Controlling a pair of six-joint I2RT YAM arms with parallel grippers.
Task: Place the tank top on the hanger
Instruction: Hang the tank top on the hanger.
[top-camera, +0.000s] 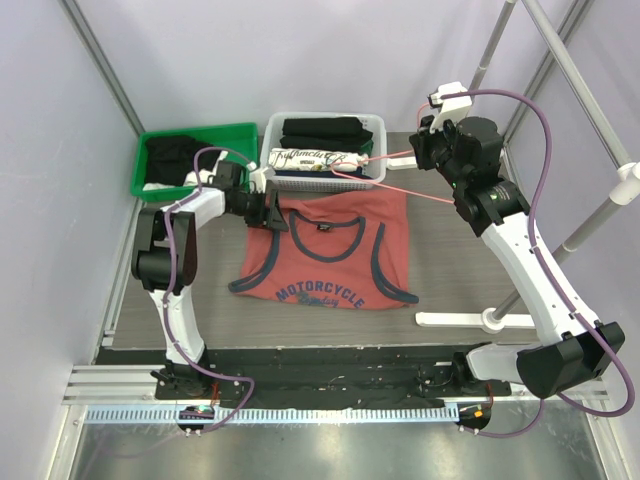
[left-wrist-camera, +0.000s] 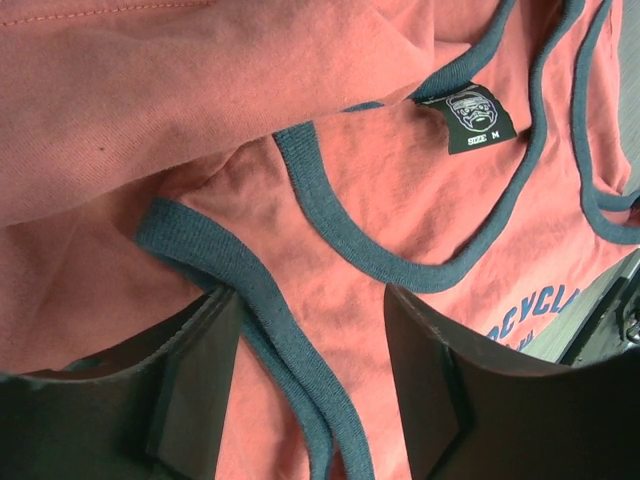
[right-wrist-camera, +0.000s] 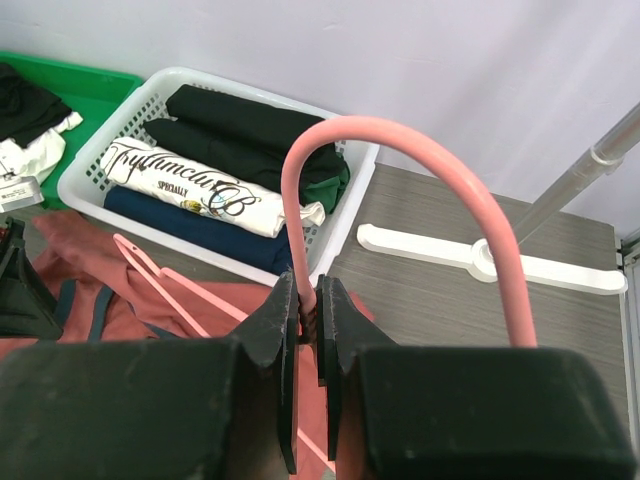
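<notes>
While right arm (top-camera: 520, 245) grips hanger (right-wrist-camera: 515, 300), left arm (top-camera: 190, 210) overhangs tank top (top-camera: 330, 260).

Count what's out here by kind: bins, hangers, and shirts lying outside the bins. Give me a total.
Bins: 2 (green bin, white basket)
Hangers: 1 (pink hanger)
Shirts outside the bins: 1 (rust-red tank top)
Total: 4
</notes>
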